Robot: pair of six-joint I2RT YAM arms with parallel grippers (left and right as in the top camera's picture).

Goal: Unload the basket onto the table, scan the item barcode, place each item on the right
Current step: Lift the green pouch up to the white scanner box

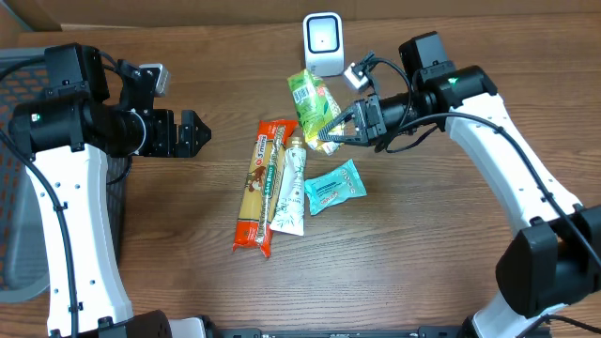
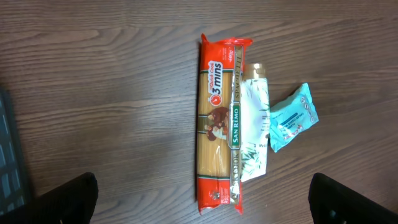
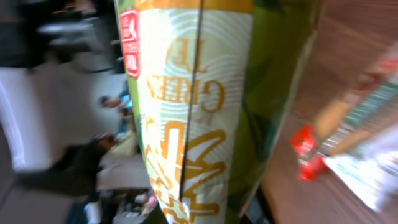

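My right gripper (image 1: 331, 131) is shut on a green tea packet (image 1: 312, 101), held above the table just in front of the white scanner (image 1: 322, 43). A white barcode label shows on the packet's upper end. In the right wrist view the green tea packet (image 3: 205, 106) fills the middle of the frame, blurred, and hides my fingers. My left gripper (image 1: 199, 134) hangs open at the left, holding nothing. In the left wrist view its dark fingertips (image 2: 69, 199) stand far apart at the bottom corners, above bare wood.
On the table's middle lie a red spaghetti pack (image 1: 259, 184), a white tube (image 1: 290, 188) and a teal sachet (image 1: 334, 186), side by side. A dark mesh basket (image 1: 21, 174) stands at the left edge.
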